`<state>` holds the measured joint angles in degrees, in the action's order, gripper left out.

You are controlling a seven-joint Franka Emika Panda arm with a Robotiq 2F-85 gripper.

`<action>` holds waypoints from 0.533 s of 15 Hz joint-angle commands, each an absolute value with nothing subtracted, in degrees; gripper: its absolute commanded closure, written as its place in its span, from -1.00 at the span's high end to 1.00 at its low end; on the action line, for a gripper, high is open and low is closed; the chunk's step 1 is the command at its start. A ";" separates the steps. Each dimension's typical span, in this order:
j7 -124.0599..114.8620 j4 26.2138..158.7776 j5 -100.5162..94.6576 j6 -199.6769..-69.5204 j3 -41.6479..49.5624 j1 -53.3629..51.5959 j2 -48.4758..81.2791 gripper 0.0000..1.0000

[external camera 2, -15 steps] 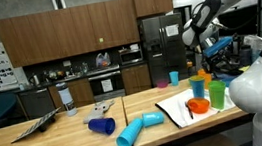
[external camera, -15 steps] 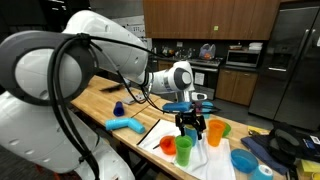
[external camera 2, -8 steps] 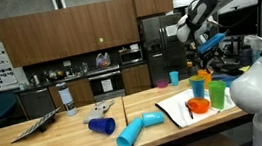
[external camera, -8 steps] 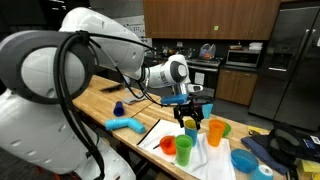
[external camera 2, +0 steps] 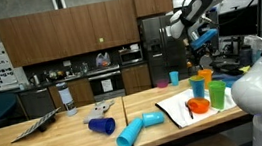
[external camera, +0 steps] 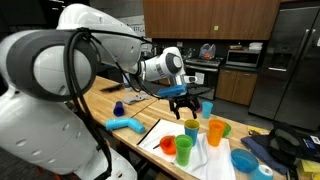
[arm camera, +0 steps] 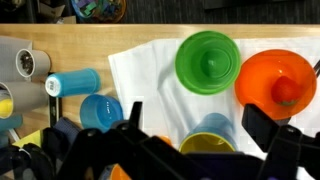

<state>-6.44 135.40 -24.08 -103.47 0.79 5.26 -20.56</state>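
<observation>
From my seat the arm (external camera: pixel 45 70) is all glossy white shells: fat, rounded segments with grey shading where one meets the next. Black cables (external camera: pixel 70 95) run in loose loops along its outside, from the big near segment out toward the wrist (external camera: pixel 165 68), which is a round white cap with a dark face. A blue piece (external camera 2: pixel 205 34) sits at the mount. The hand (external camera: pixel 186 103) itself is black. In the wrist view its fingers (arm camera: pixel 130 122) show as dark, blocky, matte shapes.

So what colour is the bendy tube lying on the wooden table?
Light blue. The tube shows best in an exterior view.
</observation>
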 commanded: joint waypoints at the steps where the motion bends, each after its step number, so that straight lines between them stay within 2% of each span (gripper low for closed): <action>1: -2.35 132.89 -23.12 -100.96 -0.23 2.86 -18.08 1.00; 8: 0.38 129.64 -23.28 -97.67 -1.71 0.41 -14.34 1.00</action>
